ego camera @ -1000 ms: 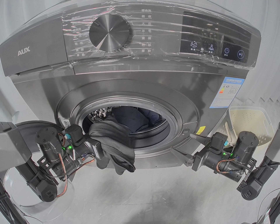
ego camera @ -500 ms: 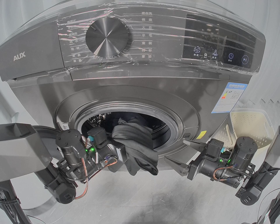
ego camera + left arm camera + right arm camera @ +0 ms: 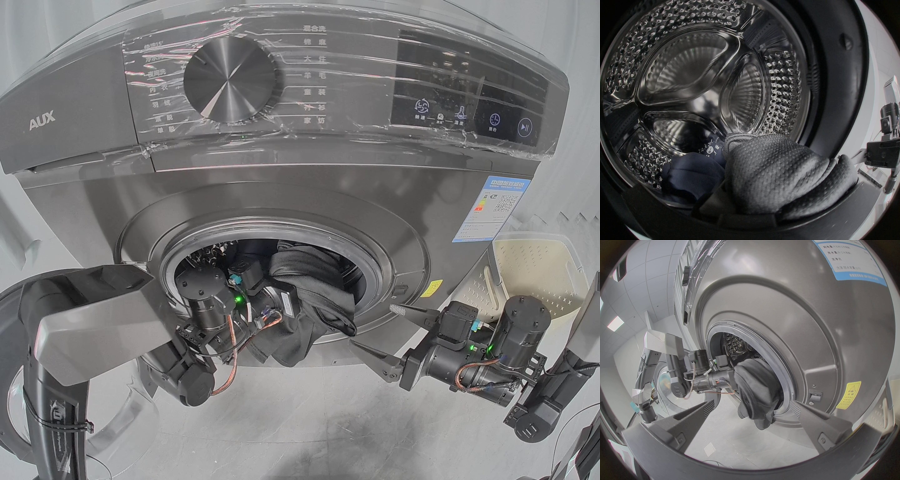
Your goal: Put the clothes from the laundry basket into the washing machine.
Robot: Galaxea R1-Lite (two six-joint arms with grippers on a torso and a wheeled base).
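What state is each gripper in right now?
Left gripper: black garment draped over it at the washing machine opening; jaws nearly closed on the cloth.
Right gripper: jaws open, empty.

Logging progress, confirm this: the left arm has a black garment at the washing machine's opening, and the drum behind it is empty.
The drum is not empty: the left wrist view shows a dark blue garment lying in it. The rest holds: the left arm has the black garment at the washing machine opening.
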